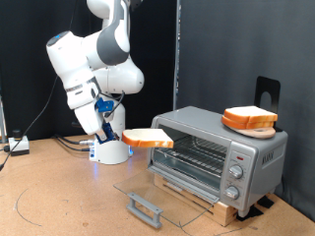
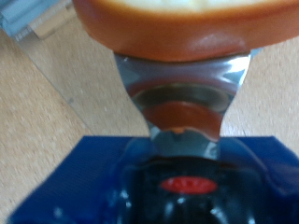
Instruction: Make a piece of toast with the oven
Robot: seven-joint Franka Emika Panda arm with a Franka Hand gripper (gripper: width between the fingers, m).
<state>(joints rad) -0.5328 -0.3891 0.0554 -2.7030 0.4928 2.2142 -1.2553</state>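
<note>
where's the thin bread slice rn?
Exterior view: the thin cream-faced, brown-crusted bread slice is on a spatula held in the gripper, left of the silver toaster oven's open front.

The fingers (image 2: 182,89) are blurred in the wrist view, their tips short of the piece of toast (image 2: 182,28), itself cut off by the frame edge.

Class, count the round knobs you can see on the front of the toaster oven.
2, stacked in a column on the oven's front panel at the exterior view's right: top knob, bottom knob. None appear hidden.
</note>
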